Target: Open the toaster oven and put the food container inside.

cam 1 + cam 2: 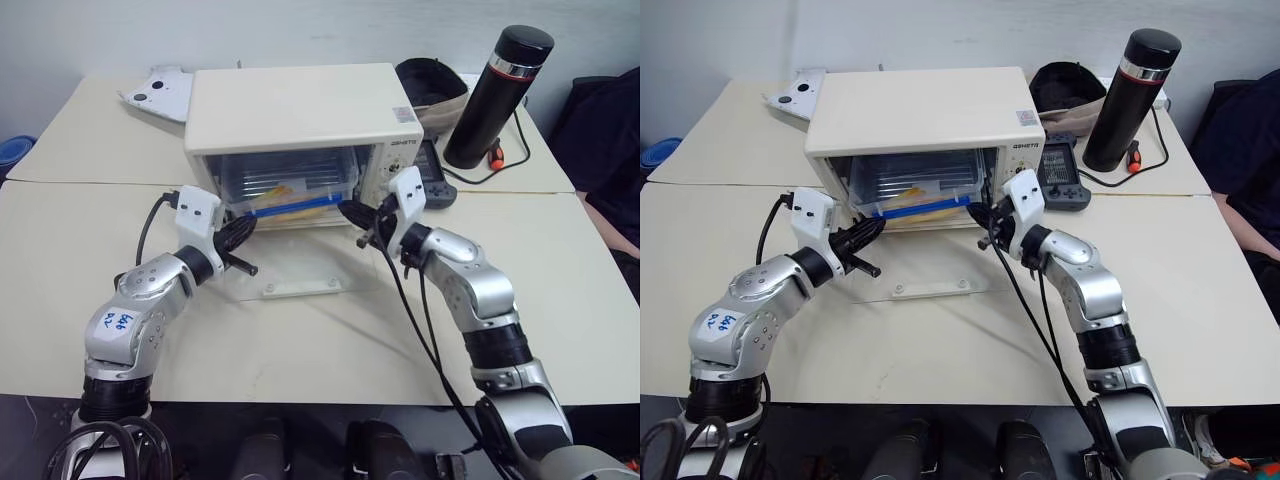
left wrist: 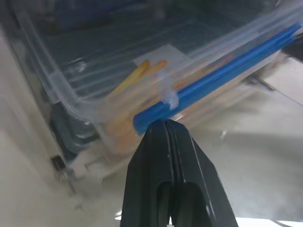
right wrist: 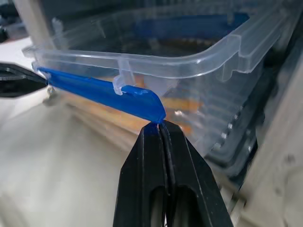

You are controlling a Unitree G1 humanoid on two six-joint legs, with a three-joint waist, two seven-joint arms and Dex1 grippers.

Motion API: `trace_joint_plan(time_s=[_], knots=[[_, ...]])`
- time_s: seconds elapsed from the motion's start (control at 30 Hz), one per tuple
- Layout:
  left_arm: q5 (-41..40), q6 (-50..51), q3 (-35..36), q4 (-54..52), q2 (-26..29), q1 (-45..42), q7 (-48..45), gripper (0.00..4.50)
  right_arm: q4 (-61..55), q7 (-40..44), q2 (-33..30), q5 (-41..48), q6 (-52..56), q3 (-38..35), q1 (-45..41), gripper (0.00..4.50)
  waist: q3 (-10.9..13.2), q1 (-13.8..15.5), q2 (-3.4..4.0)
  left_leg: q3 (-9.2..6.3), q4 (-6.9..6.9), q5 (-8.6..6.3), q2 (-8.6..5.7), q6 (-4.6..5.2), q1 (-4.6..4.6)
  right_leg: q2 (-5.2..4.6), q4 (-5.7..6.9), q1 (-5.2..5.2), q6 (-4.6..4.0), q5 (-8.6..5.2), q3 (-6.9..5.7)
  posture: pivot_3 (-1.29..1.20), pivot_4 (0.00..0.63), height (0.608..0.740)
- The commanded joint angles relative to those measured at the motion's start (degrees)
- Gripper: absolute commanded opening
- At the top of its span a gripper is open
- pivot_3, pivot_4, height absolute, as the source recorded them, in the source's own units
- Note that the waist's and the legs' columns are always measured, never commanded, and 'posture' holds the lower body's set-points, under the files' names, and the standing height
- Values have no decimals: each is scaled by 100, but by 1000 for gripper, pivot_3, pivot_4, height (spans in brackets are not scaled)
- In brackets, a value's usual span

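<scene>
step: pushing in | food container [image 1: 285, 195] sat mostly inside the toaster oven [image 1: 300, 125], door down | our left end effector [image 2: 165, 124] and right end effector [image 3: 161, 125] were closed, tips against its blue clip strip | next, we judged: nudge deeper, withdraw

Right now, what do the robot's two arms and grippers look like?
Both arms are silver metal with black joint bands. Each wrist carries a white housing, and the left gripper and right gripper have black fingers. Black cables trail from both wrists. The left arm bears a handwritten white label.
</scene>
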Motion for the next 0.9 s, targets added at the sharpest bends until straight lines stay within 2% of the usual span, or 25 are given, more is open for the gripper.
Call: trace_joint_plan(time_s=[0.03, 0.2, 0.37, 0.43, 0.5, 0.53, 0.63, 0.7, 0.77, 0.9], knots=[[578, -556, -52, 729, -91, -483, 262, 0, 269, 24, 188, -77, -395, -62, -196, 41, 0, 14, 0, 0, 0, 2, 0, 0, 0, 1, 3, 0, 0, 0, 0, 0, 150, 740], [502, -742, 126, 999, -236, -745, 52, 0, 300, 185, 166, -33, -440, -144, -169, 41, 0, 17, 0, -2, -2, 2, -5, 1, -5, -6, 6, -6, 0, 0, 0, 0, 150, 740], [-323, -233, 494, 168, 19, -144, -802, 0, -603, 572, -344, 266, 104, -230, 372, 41, 0, 14, 0, -5, -6, 2, -4, 1, -6, -7, 6, -7, 0, 0, 0, 0, 150, 740], [-701, -5, 726, -300, 377, 259, -1294, 0, -1201, 807, -683, 479, 463, -234, 743, 41, 0, 15, 0, -6, -7, 2, -3, 1, -6, -8, 4, -6, 0, 0, 1, 0, 150, 740], [-1170, 196, 1117, -734, 1250, 958, -2388, 0, -1925, 1053, -1182, 649, 946, -157, 1230, 41, 0, -20, 0, -4, -11, 1, 0, 0, -7, -8, 0, -8, -3, -2, 3, 0, 150, 740], [-1323, 220, 1311, -853, 1648, 1248, -2858, 292, -2215, 1141, -1380, 720, 1142, -115, 1419, 0, 1, -56, 1, -4, -13, 1, 3, 0, -5, -7, -4, -6, -4, -2, 3, 0, 150, 740], [-1882, 541, 2039, -826, 2631, 1664, -3841, 798, -2988, 1433, -1963, 1043, 1740, -46, 2022, 0, 5, -79, 7, -6, -15, 0, 6, -5, -2, -6, -5, -5, -14, -7, 2, 0, 150, 740], [-2112, 647, 2334, -780, 3144, 1752, -4357, 1413, -3325, 1561, -2200, 1275, 1982, -107, 2424, 0, 5, -59, 7, -11, -13, -1, 7, -7, 3, -11, -20, -1, -18, -10, 1, 0, 150, 740], [-2168, 633, 2416, -814, 3500, 1783, -4695, 2001, -3403, 1339, -2145, 1434, 2245, -261, 2632, 0, 5, -30, 9, -16, -16, -5, 5, -8, 7, -18, -25, 3, -19, -10, 1, 0, 150, 740], [-2554, 864, 2569, -856, 3887, 1597, -4995, 3237, -3292, 1031, -2138, 1111, 2121, -113, 3038, 0, 8, 18, 14, -15, -19, -13, 2, -8, 12, -23, -29, 5, -18, -10, 5, 0, 150, 740]])
